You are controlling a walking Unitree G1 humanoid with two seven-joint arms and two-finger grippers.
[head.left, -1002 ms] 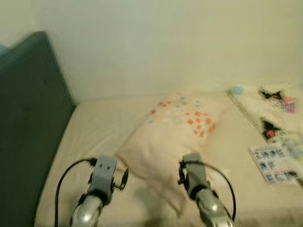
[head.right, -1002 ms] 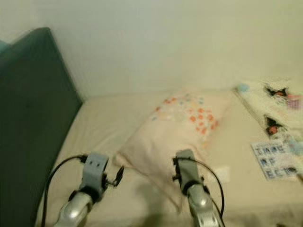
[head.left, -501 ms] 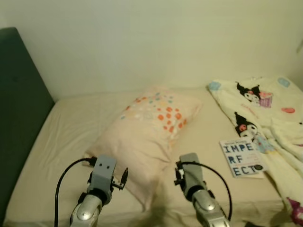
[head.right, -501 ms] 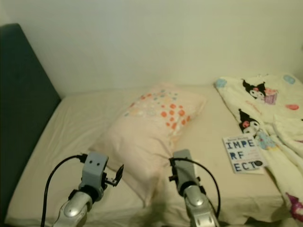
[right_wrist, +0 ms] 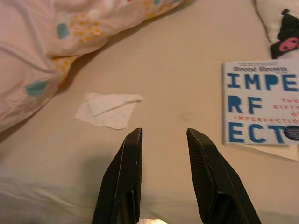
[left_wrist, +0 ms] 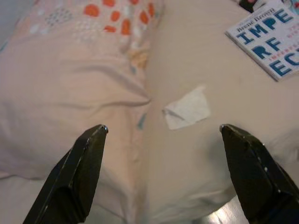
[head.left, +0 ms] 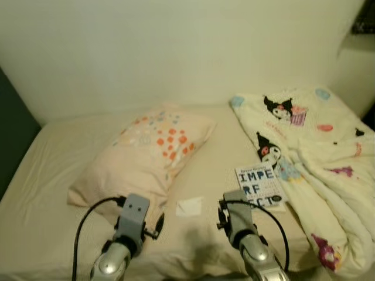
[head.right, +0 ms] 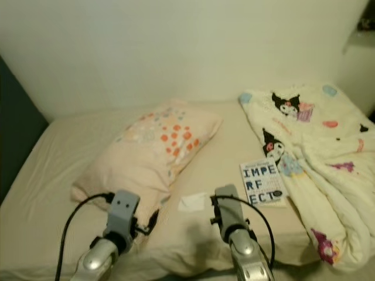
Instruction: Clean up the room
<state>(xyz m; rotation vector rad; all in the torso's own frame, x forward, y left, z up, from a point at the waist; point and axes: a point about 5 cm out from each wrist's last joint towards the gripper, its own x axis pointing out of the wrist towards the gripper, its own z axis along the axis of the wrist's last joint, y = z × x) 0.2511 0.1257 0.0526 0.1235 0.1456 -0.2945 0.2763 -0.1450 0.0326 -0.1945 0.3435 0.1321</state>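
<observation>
A crumpled white tissue [head.left: 188,206] lies on the beige bed sheet [head.left: 41,175], between a cream pillow [head.left: 146,149] with orange dots and a white book [head.left: 261,186] with large blue letters. My left gripper [left_wrist: 161,127] hovers over the bed's near edge, open wide, with the tissue [left_wrist: 187,108] just ahead between its fingers' lines. My right gripper [right_wrist: 162,133] is held over the sheet with a narrow gap between its fingers and nothing in it. From the right wrist, the tissue [right_wrist: 109,109] lies to one side and the book [right_wrist: 259,109] to the other.
A white blanket [head.left: 316,152] with cartoon prints is bunched along the bed's right side and hangs over its front corner. A dark headboard [head.left: 9,140] stands at the far left. A plain wall [head.left: 176,47] runs behind the bed.
The camera has swung to the right: the headboard has slid almost out of view, and the blanket, the book and the tissue have come in. Both arms have moved along with the camera.
</observation>
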